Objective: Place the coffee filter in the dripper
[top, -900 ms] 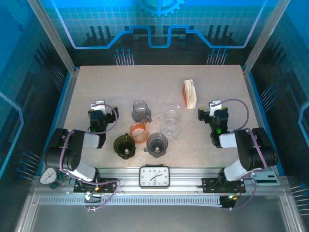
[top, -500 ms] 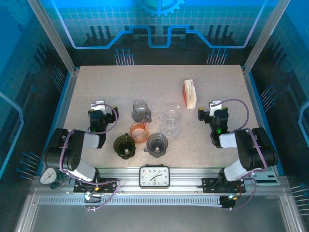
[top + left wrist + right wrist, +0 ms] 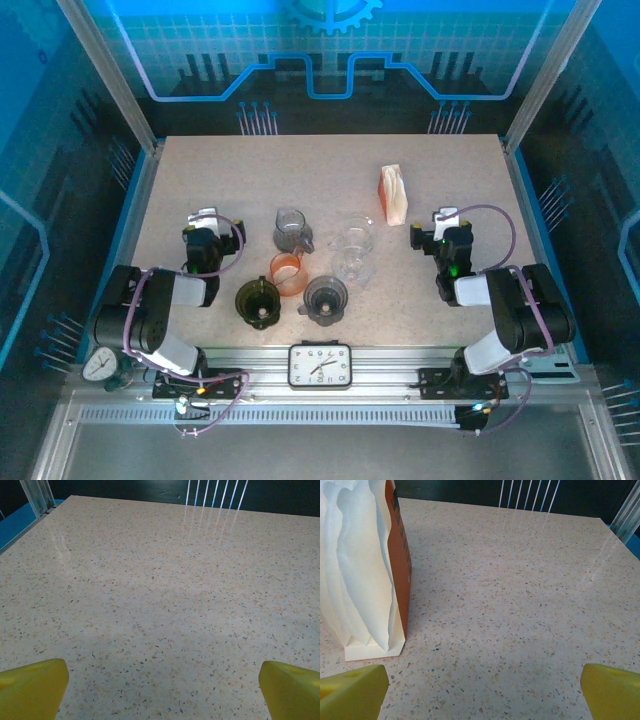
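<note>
**Filters sit in their pack, both grippers wide open**

A pale, speckled surface (image 3: 200, 170) sits inside a booth with blue walls. At the near edge is a small clock (image 3: 320, 365).

On the left, the left gripper (image 3: 204, 222) rests low over the surface. It is open wide. Its yellow fingertips (image 3: 32, 687) sit far apart, with bare surface between them. It holds nothing and touches nothing.

In the middle is a small group of things. First comes a dark green dripper (image 3: 258, 301). An orange cup (image 3: 287, 271) is just beside it, and a grey jug (image 3: 290, 230) stands behind the cup. Next is a grey dripper (image 3: 325, 299). Then come two clear glass cups (image 3: 353, 250), one just behind the other.

Further right, near the back, the coffee filters (image 3: 393, 194) stand upright in an orange-brown pack. They are white and folded. No filter is in a dripper.

On the right, the right gripper (image 3: 441, 224) is open wide too. It holds nothing. The filter pack is near its left fingertip (image 3: 352, 690), but I cannot tell if they touch.
</note>
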`<state>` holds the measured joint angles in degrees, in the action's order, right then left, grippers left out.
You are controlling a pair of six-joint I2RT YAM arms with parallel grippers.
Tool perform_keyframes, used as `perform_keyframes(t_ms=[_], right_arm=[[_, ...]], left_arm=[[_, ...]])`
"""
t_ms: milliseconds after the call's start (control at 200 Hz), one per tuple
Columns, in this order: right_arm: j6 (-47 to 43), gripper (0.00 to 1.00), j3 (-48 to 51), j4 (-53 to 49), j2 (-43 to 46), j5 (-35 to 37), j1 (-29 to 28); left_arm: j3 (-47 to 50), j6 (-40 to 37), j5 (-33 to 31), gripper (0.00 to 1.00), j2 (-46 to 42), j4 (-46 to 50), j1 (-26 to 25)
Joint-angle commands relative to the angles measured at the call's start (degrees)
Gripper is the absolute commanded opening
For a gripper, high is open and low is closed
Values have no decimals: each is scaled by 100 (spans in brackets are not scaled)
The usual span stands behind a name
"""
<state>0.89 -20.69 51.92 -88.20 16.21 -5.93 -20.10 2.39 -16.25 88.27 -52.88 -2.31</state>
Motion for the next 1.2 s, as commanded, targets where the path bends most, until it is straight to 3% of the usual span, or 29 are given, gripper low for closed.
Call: perform_keyframes(t_ms=[0,615,795,906,1036,1111,1196], right_arm=[[11,100,-99,143,-4,27,-10],[111,100,-99,57,63,-383,180],[101,100,-561,-1130,498,-346,179],[198,100,-756,-1725,804,-36,154],[402,100,-1008,-2409,1183,581,9],[709,100,-1100,-2701,1449,1045,-107],[1352,100,-1260,-3046,1657,2118,-287]], left_arm=[[-91,-120,-27,99,67,-179,-24],[-74,-120,-27,99,16,-203,-24],[-505,-90,-59,99,-615,1096,-22],[-763,-64,-187,99,-962,1841,-20],[-820,192,-429,99,-1513,2026,-24],[-859,649,-636,99,-1807,1985,-16],[-979,1589,-872,99,-2036,2011,2]])
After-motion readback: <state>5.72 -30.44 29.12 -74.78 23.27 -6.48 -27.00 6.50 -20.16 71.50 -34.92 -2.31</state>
